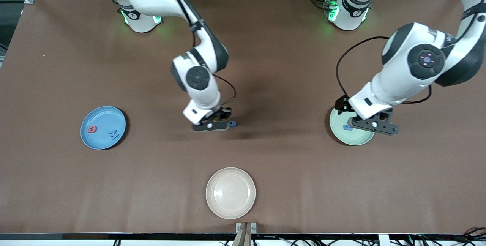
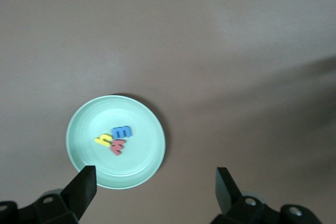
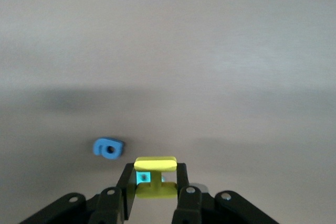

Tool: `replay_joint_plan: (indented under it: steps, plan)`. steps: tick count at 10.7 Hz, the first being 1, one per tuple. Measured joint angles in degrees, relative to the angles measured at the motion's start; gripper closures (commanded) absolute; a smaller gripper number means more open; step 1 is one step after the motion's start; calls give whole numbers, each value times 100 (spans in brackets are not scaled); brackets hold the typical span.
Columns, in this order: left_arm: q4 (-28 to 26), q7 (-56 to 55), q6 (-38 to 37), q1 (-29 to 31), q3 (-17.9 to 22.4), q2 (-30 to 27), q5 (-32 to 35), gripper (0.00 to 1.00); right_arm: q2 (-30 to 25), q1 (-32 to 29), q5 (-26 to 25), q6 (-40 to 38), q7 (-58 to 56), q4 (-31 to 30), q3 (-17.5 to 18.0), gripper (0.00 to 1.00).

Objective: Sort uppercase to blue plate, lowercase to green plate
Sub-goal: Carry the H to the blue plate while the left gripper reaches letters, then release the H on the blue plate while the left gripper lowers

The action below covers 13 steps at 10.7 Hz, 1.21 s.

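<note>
My right gripper (image 3: 154,171) is shut on the yellow H (image 3: 155,163), which stands on edge between the fingers low over the table's middle (image 1: 211,124). A teal R (image 3: 143,178) shows just under the H. A blue a (image 3: 109,147) (image 1: 232,123) lies on the table beside them. The blue plate (image 1: 101,145) holds a red Q (image 1: 92,129) and a blue W (image 1: 113,134). The green plate (image 2: 142,161) (image 1: 351,139) holds a small yellow letter (image 2: 103,140), a blue letter (image 2: 123,131) and a red w (image 2: 118,147). My left gripper (image 2: 155,182) (image 1: 374,125) hangs open over that plate's rim, holding nothing.
A cream-white plate (image 1: 230,210) sits near the table's front edge, nearer to the front camera than the right gripper. The brown table surface stretches bare but for the blue a between the three plates.
</note>
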Motion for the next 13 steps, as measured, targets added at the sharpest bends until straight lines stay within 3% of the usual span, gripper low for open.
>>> replay_joint_plan:
  steps: [2, 5, 7, 10, 12, 13]
  plan:
    - [-15, -419, 38, -387, 5, 153, 0, 0, -320, -370, -136, -212, -2, -370, -1, 100]
    - [-26, -1083, 516, -1044, 139, 511, 10, 0, -710, -1075, -1050, -202, -32, -1262, -2, 100]
    - [-17, -1307, 956, -1892, 839, 693, 22, 0, -1091, -1740, -1592, -201, -540, -1805, -3, 100]
    - [269, -1945, 1161, -3323, 1811, 925, 26, 0, -1407, -3028, -1842, -253, -2092, -2098, -13, 100]
    - [485, -2252, 1179, -3748, 2011, 1067, 27, 0, -1401, -3587, -2080, -252, -2561, -2144, -7, 1]
    - [530, -2324, 1257, -3821, 2048, 1122, 32, 0, -1384, -3653, -2104, -252, -2598, -2189, -3, 0]
